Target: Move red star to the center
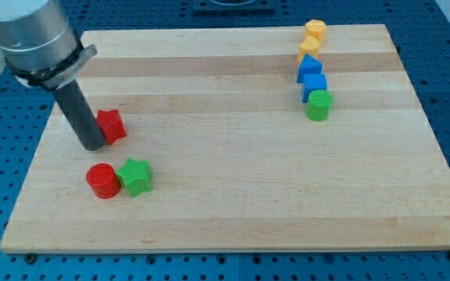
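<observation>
The red star (112, 126) lies on the wooden board (233, 187) at the view's left, well left of the board's middle. My tip (92, 145) stands right against the star's left side, touching it. A red round block (102, 180) and a green star (136, 176) sit together just below the red star, apart from it.
At the view's upper right a line of blocks runs down: two yellow blocks (312, 37), two blue blocks (312, 76) and a green round block (316, 104). The arm's grey body (36, 35) hangs over the board's upper left corner.
</observation>
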Controlling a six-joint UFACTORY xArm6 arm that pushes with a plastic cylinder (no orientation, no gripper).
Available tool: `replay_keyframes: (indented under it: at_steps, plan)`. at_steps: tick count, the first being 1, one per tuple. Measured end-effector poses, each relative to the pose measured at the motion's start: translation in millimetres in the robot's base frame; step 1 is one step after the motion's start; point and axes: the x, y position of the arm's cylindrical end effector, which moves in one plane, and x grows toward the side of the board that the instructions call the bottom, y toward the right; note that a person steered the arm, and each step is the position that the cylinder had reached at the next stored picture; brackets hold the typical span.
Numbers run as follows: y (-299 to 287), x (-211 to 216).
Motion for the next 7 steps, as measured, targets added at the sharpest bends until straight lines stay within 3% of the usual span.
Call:
replay_keyframes:
  at_steps: [2, 3, 4, 6, 7]
  plan:
    - [8.7, -42.3]
    - [42.5, -53.2]
    - [26.1, -75.5]
    - [202.5, -66.8]
    - [216.0, -52.1]
